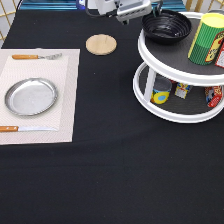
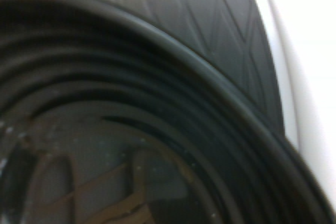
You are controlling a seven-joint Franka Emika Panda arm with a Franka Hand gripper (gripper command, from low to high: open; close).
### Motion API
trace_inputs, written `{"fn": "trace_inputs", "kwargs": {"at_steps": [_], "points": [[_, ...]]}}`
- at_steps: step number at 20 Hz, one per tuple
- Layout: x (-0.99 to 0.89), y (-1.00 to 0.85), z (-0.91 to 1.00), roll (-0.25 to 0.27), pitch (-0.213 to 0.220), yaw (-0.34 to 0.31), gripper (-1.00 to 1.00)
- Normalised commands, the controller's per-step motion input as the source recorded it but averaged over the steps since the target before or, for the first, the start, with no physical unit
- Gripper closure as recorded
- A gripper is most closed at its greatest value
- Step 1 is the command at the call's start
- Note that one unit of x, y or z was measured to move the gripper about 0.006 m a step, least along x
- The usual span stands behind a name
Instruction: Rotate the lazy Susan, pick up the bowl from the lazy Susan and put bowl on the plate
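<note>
Hand (image 1: pixel 150 11) — grip state unclear — hovers beside glossy ridged black bowl (image 1: pixel 166 26) on white lazy Susan (image 1: pixel 165 59).

Glossy black ridged bowl (image 1: pixel 166 26) (image 2: pixel 112 150) on top tier of two-tier white lazy Susan (image 1: pixel 170 112) at exterior view's right. Shallow silver metal plate (image 1: pixel 30 96) on placemat (image 1: pixel 67 95) at left, well apart. Round wooden disc (image 1: pixel 101 44) between, toward top.

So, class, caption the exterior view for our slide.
Gripper beside the black bowl on the lazy Susan; silver plate empty.
</note>
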Motion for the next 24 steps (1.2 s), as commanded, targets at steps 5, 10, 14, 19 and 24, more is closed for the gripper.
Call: {"fn": "trace_inputs", "kwargs": {"at_steps": [5,10,14,19,24], "points": [[0.04,0.24,0.0,-0.102,0.0,-0.004,1.0],[0.02,0.21,0.0,-0.123,-0.002,0.0,1.0],[0.0,0.16,0.0,-0.131,-0.034,-0.001,1.0],[0.09,0.21,0.21,-0.142,-0.023,0.0,1.0],[0.14,0.08,0.43,-0.123,-0.003,-0.025,1.0]]}}
